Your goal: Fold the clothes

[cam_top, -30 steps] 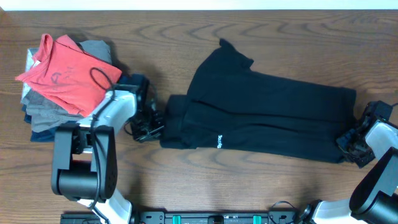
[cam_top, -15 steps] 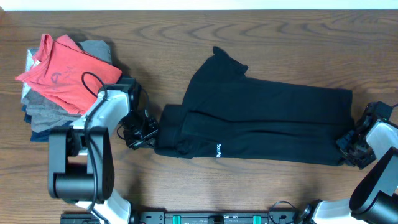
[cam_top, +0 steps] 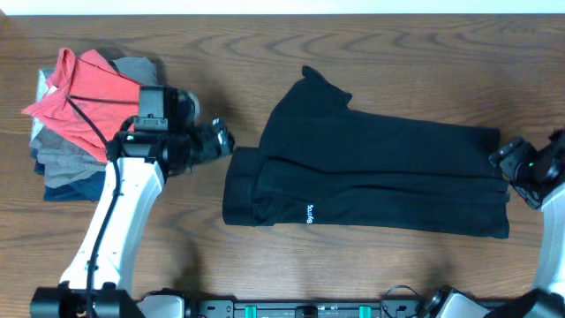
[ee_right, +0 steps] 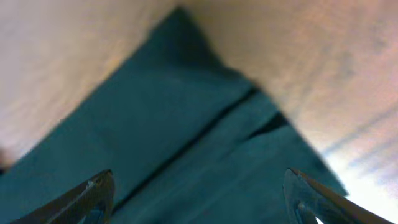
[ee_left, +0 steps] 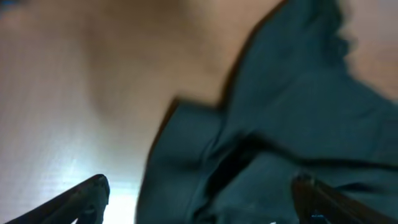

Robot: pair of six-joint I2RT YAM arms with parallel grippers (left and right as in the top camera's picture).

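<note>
The black shirt [cam_top: 371, 168] lies in the middle of the table, folded lengthwise into a long band, with one short sleeve sticking out at the top and a small white logo [cam_top: 310, 212] near its front edge. My left gripper [cam_top: 219, 141] hovers open just off the shirt's left end, holding nothing. In the left wrist view the gripper [ee_left: 200, 190] has the shirt [ee_left: 280, 124] blurred beneath its spread fingers. My right gripper [cam_top: 505, 159] is open at the shirt's right end. Its wrist view shows the gripper [ee_right: 199, 186] above the shirt [ee_right: 186, 137], empty.
A pile of clothes sits at the far left: a coral-red shirt [cam_top: 84, 97] on top of grey and navy folded garments [cam_top: 62, 168]. The left arm stands right beside that pile. Brown wooden table [cam_top: 397, 53] surrounds the shirt.
Both grippers have opened and let go of the shirt's ends. The left arm has lifted and swung back toward the pile; the right gripper has drawn up and away. The shirt stays put.
</note>
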